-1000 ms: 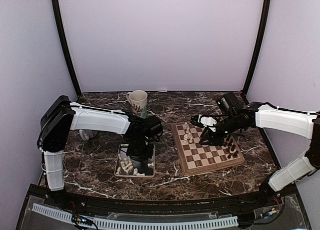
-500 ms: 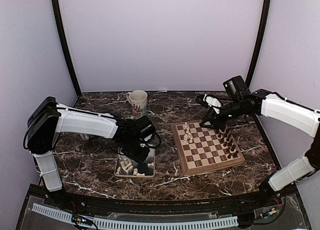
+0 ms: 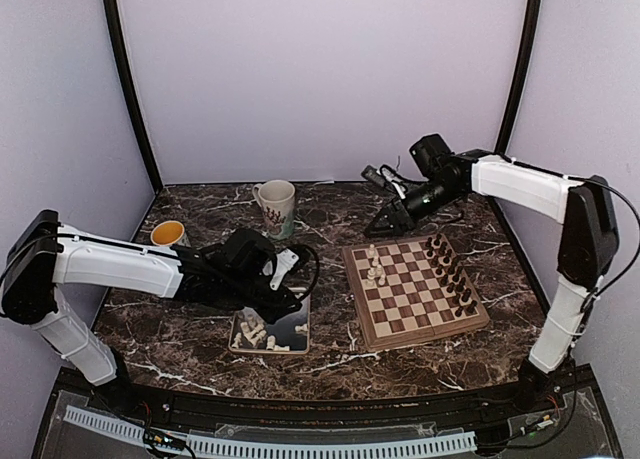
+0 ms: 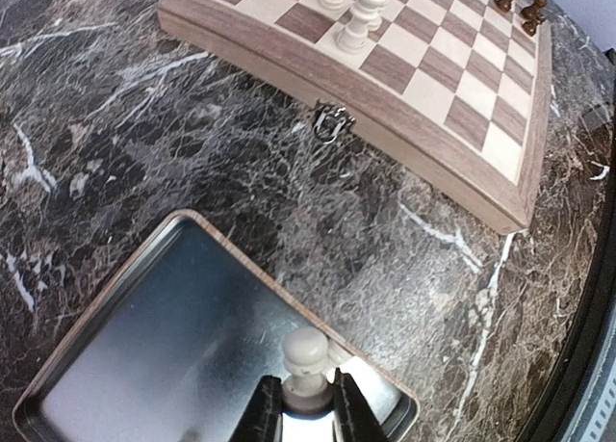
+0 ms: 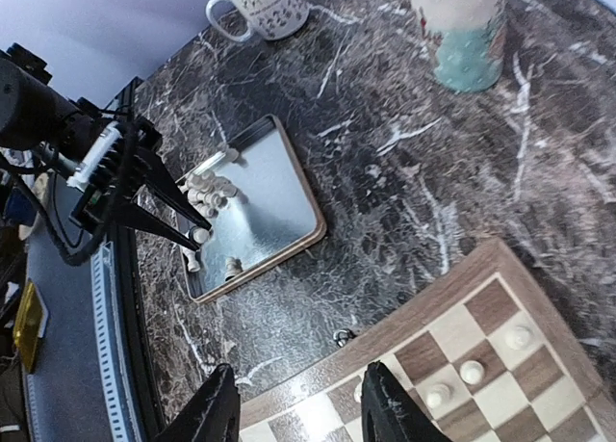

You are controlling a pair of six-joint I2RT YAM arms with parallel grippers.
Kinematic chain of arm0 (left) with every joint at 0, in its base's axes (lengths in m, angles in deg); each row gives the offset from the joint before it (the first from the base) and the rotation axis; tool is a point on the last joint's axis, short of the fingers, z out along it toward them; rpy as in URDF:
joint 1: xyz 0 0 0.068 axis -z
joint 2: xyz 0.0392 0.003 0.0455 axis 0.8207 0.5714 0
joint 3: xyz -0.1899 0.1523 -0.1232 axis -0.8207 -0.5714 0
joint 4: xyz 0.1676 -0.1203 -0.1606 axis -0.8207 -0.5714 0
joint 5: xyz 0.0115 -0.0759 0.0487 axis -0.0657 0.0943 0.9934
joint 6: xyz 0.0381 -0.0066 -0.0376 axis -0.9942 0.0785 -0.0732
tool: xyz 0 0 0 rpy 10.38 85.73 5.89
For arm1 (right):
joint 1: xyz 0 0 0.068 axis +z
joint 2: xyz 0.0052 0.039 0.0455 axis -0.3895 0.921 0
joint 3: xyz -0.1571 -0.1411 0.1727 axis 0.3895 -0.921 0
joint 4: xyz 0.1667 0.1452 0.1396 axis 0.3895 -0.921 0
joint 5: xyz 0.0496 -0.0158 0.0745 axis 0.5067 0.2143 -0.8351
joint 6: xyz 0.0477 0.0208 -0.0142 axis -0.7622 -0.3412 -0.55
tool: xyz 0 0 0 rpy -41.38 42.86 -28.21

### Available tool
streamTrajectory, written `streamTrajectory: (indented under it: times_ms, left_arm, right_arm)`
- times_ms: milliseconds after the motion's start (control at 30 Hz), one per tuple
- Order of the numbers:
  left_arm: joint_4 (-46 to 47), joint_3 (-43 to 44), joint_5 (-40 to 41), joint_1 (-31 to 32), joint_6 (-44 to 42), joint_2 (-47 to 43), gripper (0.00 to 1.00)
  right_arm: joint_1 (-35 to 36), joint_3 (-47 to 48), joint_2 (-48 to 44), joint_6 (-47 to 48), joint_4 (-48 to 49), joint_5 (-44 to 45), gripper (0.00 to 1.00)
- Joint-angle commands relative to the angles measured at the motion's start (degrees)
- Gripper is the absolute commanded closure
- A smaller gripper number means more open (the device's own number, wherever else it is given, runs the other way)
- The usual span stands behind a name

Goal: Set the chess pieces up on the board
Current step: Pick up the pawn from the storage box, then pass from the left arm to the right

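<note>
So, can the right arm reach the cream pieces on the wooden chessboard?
Probably yes: its end effector hangs open and empty near the far edge of the checkered wooden chessboard, and nothing stands between it and the cream-white chess pieces there.

Piece (image 4: 306, 360) base hidden between jaws; board (image 4: 433, 86) cut by top edge (tray (image 4: 115, 365) by bottom).

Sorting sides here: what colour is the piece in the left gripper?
Cream-white piece, clearest in left wrist view.

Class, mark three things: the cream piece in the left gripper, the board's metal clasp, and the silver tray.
cream piece (image 4: 306, 351), left wrist view, its round head.
clasp (image 4: 329, 124), left wrist view, its metal loop.
silver tray (image 4: 164, 365), left wrist view, bare floor.
</note>
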Motion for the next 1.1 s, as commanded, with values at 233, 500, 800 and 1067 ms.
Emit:
streamTrajectory:
  times_ms: [233, 500, 800, 1067]
  left_arm:
    - [10.7, -2.2, -7.0, 0.2, -2.1, -2.4, 0.85]
    - [11.8, -2.0, -7.0, 0.2, -1.5, -2.6, 0.84]
    - [12.6, -2.1, -7.1, 0.2, -1.3, -2.5, 0.84]
    - [12.9, -2.2, -7.5, 0.2, -1.0, -1.9, 0.83]
  right_arm:
    - [9.8, 9.7, 15.4, -2.8, -9.5, -14.9, 0.53]
    - [13.4, 15.5, 22.0, -3.2, -11.9, -18.1, 0.54]
    - [15.7, 15.4, 24.3, -3.1, -11.9, -19.4, 0.57]
    - [16.2, 16.2, 26.1, -3.6, -11.8, -20.8, 0.71]
